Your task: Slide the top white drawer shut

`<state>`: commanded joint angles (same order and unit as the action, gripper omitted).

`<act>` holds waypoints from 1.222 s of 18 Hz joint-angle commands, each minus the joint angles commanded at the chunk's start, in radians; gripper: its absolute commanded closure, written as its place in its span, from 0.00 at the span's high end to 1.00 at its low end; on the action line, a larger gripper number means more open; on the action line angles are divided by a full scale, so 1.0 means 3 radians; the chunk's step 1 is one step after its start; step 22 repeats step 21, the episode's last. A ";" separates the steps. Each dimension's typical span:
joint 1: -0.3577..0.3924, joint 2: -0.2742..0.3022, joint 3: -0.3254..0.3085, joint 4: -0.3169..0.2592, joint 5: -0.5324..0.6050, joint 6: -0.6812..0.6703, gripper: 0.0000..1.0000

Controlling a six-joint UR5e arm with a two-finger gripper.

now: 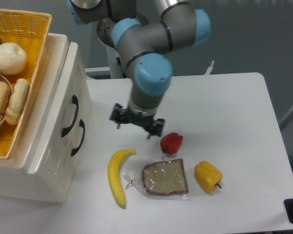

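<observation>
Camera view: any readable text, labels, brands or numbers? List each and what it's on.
None readable.
The top white drawer: plain front, only a black handle.
The gripper and arm: no marking legible.
The wrapped bread slice: clear wrap, no label visible.
The yellow basket: no text.
</observation>
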<state>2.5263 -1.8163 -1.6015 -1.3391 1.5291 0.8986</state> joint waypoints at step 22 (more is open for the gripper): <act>0.0594 0.0670 -0.0230 -0.0118 0.0262 0.1402 1.00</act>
